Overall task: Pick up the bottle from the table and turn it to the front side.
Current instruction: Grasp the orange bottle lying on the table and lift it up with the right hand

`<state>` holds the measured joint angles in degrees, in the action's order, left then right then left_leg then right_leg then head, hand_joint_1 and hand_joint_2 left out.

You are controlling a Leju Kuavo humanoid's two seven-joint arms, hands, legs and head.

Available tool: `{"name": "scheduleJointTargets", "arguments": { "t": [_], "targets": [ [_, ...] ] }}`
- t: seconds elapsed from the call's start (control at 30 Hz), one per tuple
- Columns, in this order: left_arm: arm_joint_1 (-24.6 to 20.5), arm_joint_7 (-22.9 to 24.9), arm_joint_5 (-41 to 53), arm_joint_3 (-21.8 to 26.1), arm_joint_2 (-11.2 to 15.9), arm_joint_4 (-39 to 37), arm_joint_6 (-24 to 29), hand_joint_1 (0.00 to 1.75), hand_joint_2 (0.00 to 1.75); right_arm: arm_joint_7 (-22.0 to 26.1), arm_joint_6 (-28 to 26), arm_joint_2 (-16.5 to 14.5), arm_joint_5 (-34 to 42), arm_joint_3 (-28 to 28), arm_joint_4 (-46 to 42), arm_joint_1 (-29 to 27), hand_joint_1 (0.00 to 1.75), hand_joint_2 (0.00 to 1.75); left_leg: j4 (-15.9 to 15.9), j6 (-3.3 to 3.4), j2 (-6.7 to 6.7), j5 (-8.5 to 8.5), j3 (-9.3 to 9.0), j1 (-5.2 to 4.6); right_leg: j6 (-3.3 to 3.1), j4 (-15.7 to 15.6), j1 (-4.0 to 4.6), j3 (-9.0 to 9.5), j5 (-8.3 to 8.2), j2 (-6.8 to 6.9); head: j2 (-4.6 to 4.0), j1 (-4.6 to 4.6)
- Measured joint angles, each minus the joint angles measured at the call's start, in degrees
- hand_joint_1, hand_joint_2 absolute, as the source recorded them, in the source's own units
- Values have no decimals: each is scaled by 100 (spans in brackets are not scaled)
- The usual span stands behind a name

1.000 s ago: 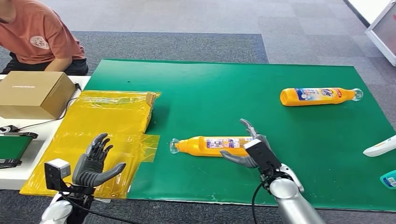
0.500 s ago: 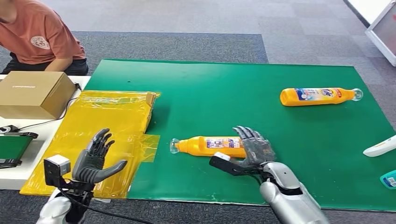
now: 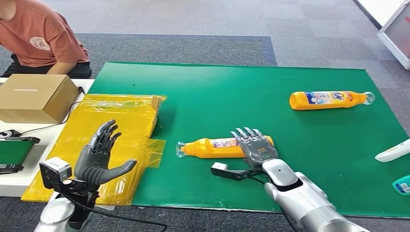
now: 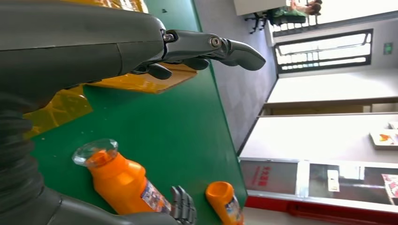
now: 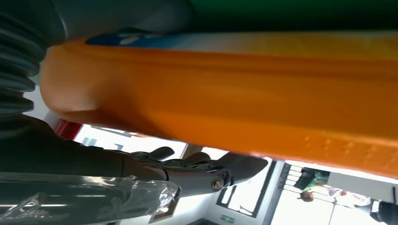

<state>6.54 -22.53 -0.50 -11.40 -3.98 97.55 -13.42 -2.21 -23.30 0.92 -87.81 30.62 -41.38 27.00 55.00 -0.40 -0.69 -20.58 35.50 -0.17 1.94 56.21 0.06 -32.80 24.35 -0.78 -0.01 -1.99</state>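
Bottle: the near orange bottle (image 3: 220,147) lies on its side on the green mat (image 3: 217,96), near the middle of the tabletop, long axis running left to right, clear cap to the left, base to the right.
Left hand: left hand (image 3: 99,157) is raised over the yellow plastic sheet (image 3: 111,125), fingers spread wide, holding nothing, well apart from the bottle.
Right hand: right hand (image 3: 256,147) is laid over the bottle's base end, fingers pointing far, thumb out on the near side; by far the nearer hand. I cannot tell whether the fingers have closed on it.
Key relation: the bottle stretches leftward from under the right hand, so a grasp probably wraps its right end.
Surroundings: cardboard box (image 3: 34,96) and a seated person (image 3: 38,38) far left; a second bottle (image 3: 329,100) far right, well apart, not in the way.
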Motion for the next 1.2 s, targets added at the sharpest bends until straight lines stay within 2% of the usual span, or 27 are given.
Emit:
{"name": "scheduleJointTargets", "arguments": {
  "t": [0.1, 0.27, 0.5, 0.67, 0.73, 0.93, 1.03, 1.2],
  "targets": [
    [23, -4, -21, -68, 47, 168, -15, 0, 175, 260, -7, 0, 470, 15, 56, 10, 175, 175, 0, 2, -1, 3, 0, 0, 2, 0, 0, 3, -4, 0, 0, 1],
    [132, 17, -22, -96, 92, 366, 1, 0, 175, 804, 272, 0, 1802, -252, -399, -232, 175, 175, 0, 2, 0, 3, 1, -1, 1, 0, -1, 1, -9, 0, -1, 1],
    [266, -61, -78, -92, 121, 537, 7, 0, 175, 1465, 1319, -4, 4052, -858, -1481, -668, 175, 175, 0, 0, -2, 1, 11, -1, -3, 1, 0, -6, -3, 2, -1, -1],
    [285, -143, -303, -74, 118, 572, 246, 0, 175, 2042, 2180, -114, 6263, -1359, -2354, -1006, 175, 175, 0, 0, -2, 1, 16, -1, -2, 1, 0, -10, -2, 2, 0, 1],
    [263, -149, -479, -59, 90, 572, 359, 0, 175, 2191, 2364, -199, 6859, -1463, -2752, -1163, 175, 175, 0, 0, -2, 0, 16, -1, -1, 1, 0, -11, -1, 2, 0, -1],
    [56, -33, -997, -58, -13, 533, 429, 0, 175, 2301, 2332, -379, 7155, -1411, -3428, -1479, 175, 175, 0, -1, -2, -1, 16, -1, -2, 0, 0, -13, 2, 2, 0, 1],
    [-203, 222, -1264, -71, -52, 334, 395, 0, 175, 2348, 2231, -483, 7157, -1241, -3478, -1515, 175, 175, 0, -2, -2, 0, 16, 0, -2, 1, 0, -12, 2, 2, -1, 1],
    [-572, 516, -1700, -294, -61, -203, -129, 0, 175, 2416, 1861, -626, 6734, -785, -3372, -1515, 175, 175, 0, -1, -1, 2, 16, 0, -1, 1, 0, -12, 0, 1, -2, 0]
  ]
}}
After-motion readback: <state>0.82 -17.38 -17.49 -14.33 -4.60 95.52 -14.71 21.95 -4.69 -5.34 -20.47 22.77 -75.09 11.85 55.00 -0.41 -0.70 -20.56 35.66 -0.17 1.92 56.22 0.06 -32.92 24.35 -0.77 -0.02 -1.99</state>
